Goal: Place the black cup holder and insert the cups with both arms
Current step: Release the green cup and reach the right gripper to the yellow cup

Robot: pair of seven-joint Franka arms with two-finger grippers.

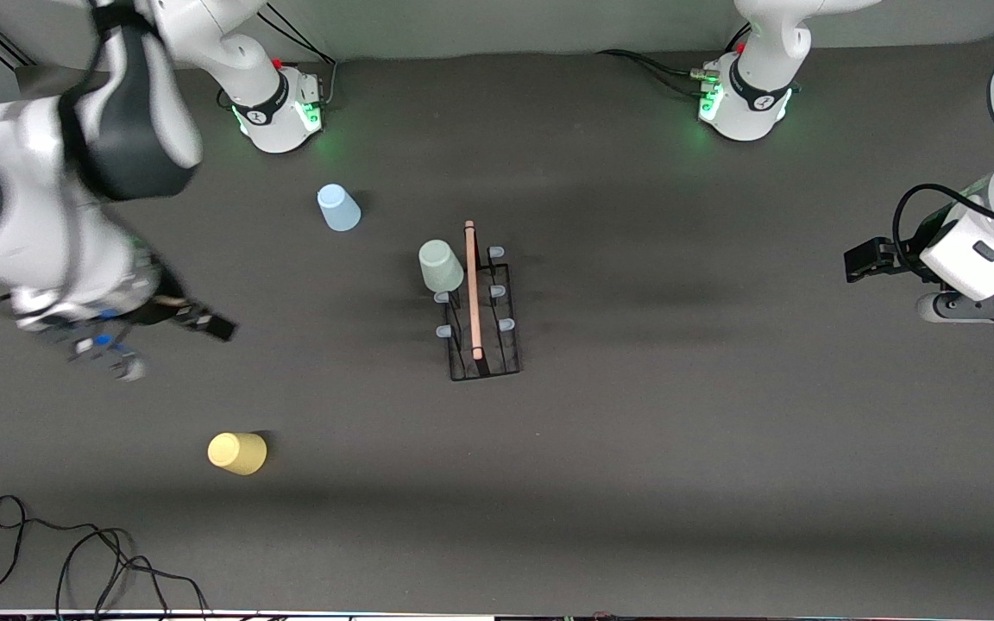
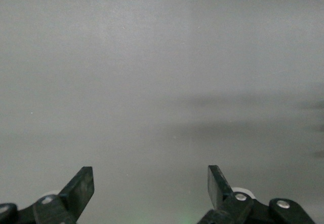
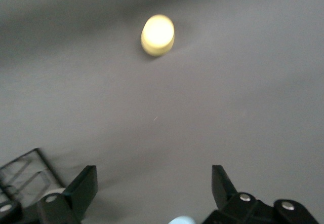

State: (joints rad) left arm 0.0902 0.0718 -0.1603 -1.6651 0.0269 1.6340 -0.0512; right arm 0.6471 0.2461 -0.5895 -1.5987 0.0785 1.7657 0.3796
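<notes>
Right gripper [image 1: 130, 358], jaws apart and empty, hangs over bare desk [image 1: 678, 448] at the right arm's end, with the yellow cup [image 1: 237, 453] mouth-down nearer the front camera and the light blue cup [image 1: 338, 208] farther from it. Mid-desk stands the black cup holder [image 1: 481, 319], pale green cup [image 1: 441, 266] already on a peg; remaining cups look light, rigid and slippery, best pinched across the tapered wall, nothing blocking either. Left gripper [image 2: 151, 191] waits with jaws apart over its end, cables [image 1: 74, 561] near the front edge.
</notes>
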